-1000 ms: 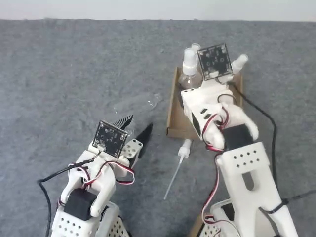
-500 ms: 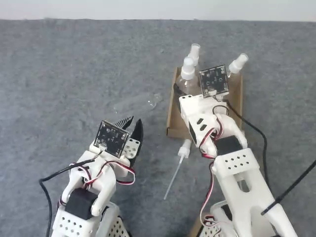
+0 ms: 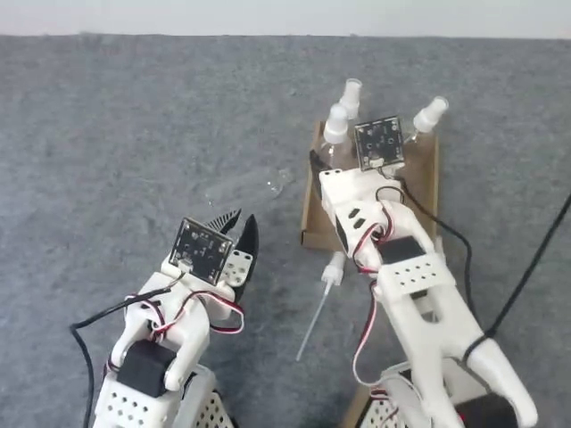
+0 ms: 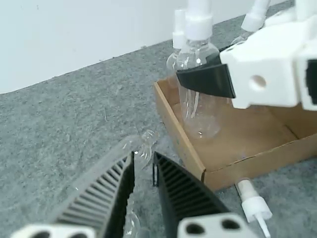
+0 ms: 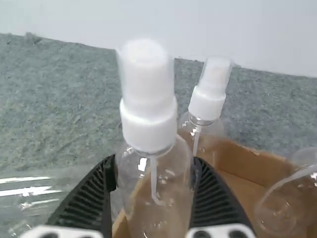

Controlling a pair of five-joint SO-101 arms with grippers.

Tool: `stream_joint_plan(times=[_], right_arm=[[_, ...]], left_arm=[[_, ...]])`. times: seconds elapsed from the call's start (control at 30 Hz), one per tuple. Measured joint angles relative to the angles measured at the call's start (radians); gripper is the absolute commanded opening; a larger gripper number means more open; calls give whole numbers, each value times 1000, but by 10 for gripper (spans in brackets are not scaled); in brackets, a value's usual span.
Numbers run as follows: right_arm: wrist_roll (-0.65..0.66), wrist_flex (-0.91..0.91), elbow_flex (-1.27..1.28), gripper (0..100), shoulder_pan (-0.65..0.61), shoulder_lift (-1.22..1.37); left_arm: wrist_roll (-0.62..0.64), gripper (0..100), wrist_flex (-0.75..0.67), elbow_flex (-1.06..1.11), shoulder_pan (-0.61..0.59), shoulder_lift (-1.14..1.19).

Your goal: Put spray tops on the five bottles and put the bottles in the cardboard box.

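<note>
though the box (image 3: 310, 209) holds three capped bottles (image 3: 337, 125), two bottles lie outside.

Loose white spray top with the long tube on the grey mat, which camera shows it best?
The high view: the loose white spray top lies whole, tube included, beside the cardboard box. The left wrist view catches just its head.

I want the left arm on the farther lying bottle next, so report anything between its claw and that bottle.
Nothing visible stands between them. The left claw is over another clear bottle just short of the lying bottle; the cardboard box and loose spray top sit off to one side.
</note>
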Motion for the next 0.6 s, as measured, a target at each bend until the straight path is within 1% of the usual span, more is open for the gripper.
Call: stream_joint_plan(times=[0.47,0.6], right_arm=[[-3,-6,18,7,8,23],[-3,-52,35,6,8,23]], left_arm=[[0,51,0,0,0,0],[0,51,0,0,0,0]])
